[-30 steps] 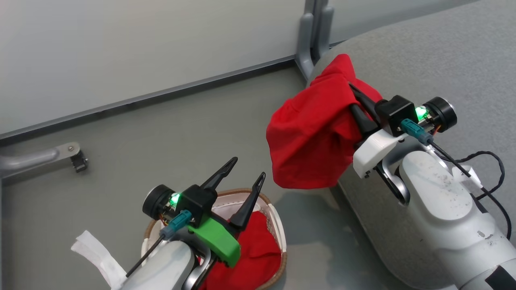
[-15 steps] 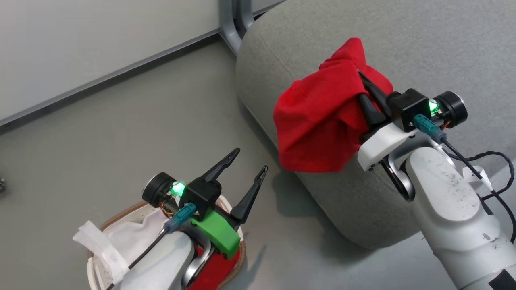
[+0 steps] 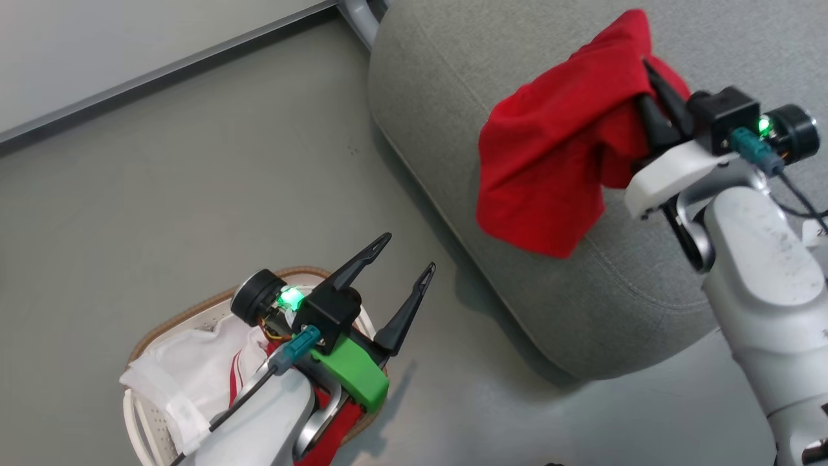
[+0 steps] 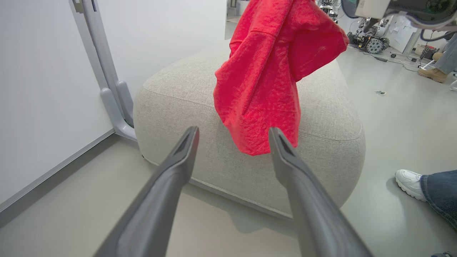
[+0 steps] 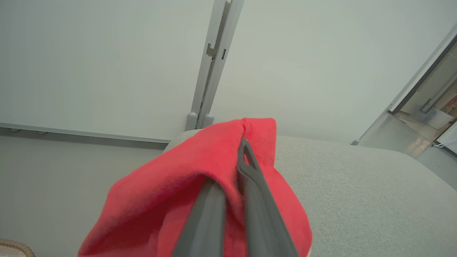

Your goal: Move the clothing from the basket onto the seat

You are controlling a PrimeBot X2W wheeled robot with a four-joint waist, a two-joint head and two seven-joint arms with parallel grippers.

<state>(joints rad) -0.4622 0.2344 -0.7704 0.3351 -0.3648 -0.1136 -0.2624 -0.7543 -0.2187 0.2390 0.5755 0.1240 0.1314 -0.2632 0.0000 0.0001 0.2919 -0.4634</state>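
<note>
A red garment (image 3: 556, 155) hangs in the air over the grey seat (image 3: 517, 77), pinched at its top by my right gripper (image 3: 647, 71), which is shut on it. In the left wrist view the same garment (image 4: 267, 71) dangles in front of the seat (image 4: 321, 107). In the right wrist view the fingers (image 5: 250, 185) clamp a fold of red cloth (image 5: 171, 200). My left gripper (image 3: 404, 255) stands open and empty above the basket (image 3: 174, 323), which holds white clothing (image 3: 187, 375) and more red clothing (image 3: 330, 433).
A grey partition foot (image 4: 114, 103) stands at the seat's far corner by the white wall (image 3: 97, 52). A person's white shoe and jeans leg (image 4: 425, 185) are on the floor to the seat's right. Open grey floor (image 3: 226, 194) lies between basket and seat.
The camera has turned, shifting the whole picture. My right gripper has carried the red garment further over the seat. The left gripper stays open above the basket.
</note>
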